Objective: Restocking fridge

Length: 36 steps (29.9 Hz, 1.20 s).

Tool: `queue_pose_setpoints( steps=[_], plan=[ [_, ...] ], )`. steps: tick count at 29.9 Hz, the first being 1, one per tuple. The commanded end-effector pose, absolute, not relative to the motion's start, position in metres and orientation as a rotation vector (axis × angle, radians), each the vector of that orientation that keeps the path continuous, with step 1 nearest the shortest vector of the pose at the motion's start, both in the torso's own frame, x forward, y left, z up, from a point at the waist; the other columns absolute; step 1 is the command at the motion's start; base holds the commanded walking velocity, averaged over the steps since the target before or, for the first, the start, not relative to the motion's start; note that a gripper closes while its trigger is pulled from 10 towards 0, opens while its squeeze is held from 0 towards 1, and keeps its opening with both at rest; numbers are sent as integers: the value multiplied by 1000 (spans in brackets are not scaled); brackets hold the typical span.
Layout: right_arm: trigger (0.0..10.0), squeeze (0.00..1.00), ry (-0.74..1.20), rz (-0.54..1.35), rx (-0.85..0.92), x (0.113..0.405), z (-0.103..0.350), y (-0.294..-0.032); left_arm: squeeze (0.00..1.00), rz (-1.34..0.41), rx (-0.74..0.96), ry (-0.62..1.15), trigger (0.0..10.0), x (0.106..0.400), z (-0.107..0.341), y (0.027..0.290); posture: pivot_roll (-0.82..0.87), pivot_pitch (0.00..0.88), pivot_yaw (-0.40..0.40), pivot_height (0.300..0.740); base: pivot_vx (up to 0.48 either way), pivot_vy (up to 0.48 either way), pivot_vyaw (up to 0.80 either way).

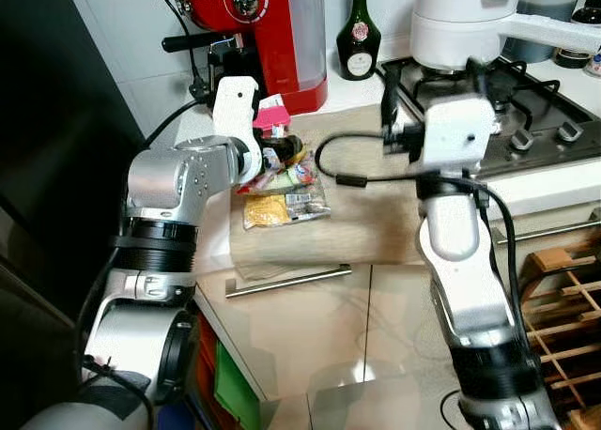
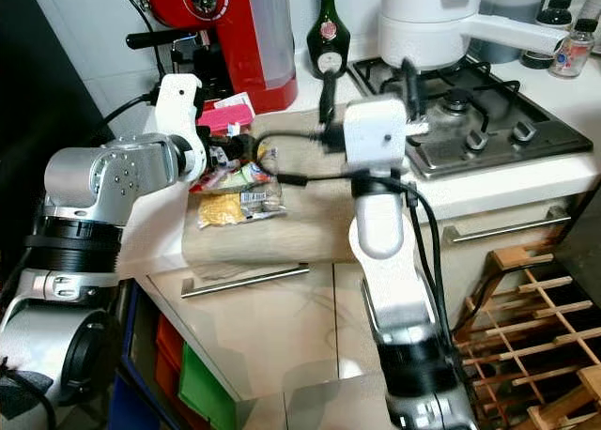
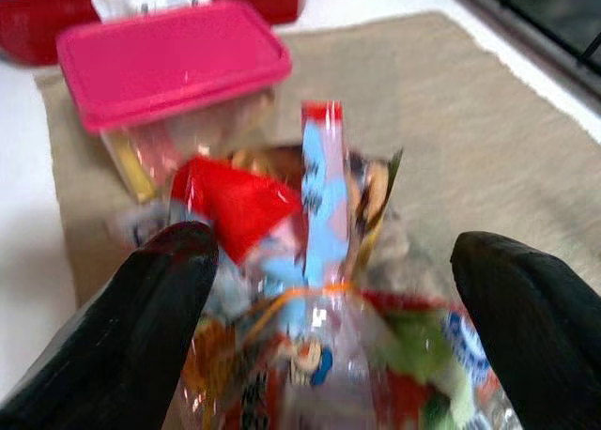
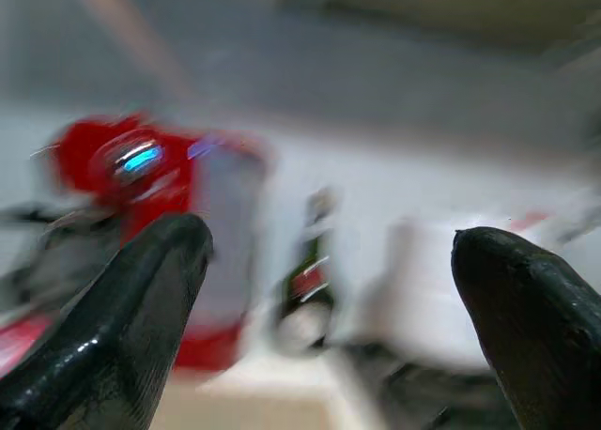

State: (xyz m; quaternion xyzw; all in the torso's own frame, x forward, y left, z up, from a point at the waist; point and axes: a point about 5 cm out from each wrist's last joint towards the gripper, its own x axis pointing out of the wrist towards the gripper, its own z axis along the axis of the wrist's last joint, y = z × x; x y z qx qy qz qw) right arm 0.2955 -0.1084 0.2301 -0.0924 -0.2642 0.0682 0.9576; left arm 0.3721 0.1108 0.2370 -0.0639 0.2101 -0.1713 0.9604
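Pickup step: left end effector [image 3: 319, 289], fingers wide, straddles snack packets [image 1: 282, 193] on the counter [image 1: 371, 219]; next, close; right end effector [image 4: 329, 289] wide, raised, empty.

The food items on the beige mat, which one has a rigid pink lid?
The pink-lidded container, at the mat's back edge beside the red coffee machine. The others, under the open left gripper, are soft plastic packets.

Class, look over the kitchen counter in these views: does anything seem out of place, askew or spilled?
Nothing is spilled or damaged. Food packets lie in a loose heap on the beige cloth, beside the pink-lidded box, with the open left tool over them.
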Motion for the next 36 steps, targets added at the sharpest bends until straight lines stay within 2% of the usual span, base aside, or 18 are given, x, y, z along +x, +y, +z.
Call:
queue_pose_setpoints(
  steps=[1,5,12,21,22,28,36],
  plan=[
    [10000,0,-462,248,-127,291,224,-104,0,-311,-130,462,10000,371,230,118,-89,0,203,740,0,0,0],
    [10000,0,-278,489,-68,283,213,-99,0,-292,-109,493,10000,373,223,119,-104,0,239,740,0,0,0],
    [10000,0,-167,761,-61,273,223,-94,0,-301,-114,540,10000,376,210,113,-106,0,254,740,0,0,0],
    [10000,0,-99,858,-89,269,225,-91,0,-350,-115,595,10000,380,191,101,-100,0,255,740,0,0,0],
    [10000,0,-81,881,-102,267,226,-90,0,-333,-107,595,0,383,182,105,-110,0,270,740,0,0,0],
    [10000,0,-31,933,-146,260,224,-91,0,-261,-120,570,0,391,166,121,-124,0,281,740,0,0,0],
    [10000,0,46,866,-161,261,208,-96,0,-259,-236,458,0,398,177,128,-126,0,252,740,0,0,0]
  ],
)
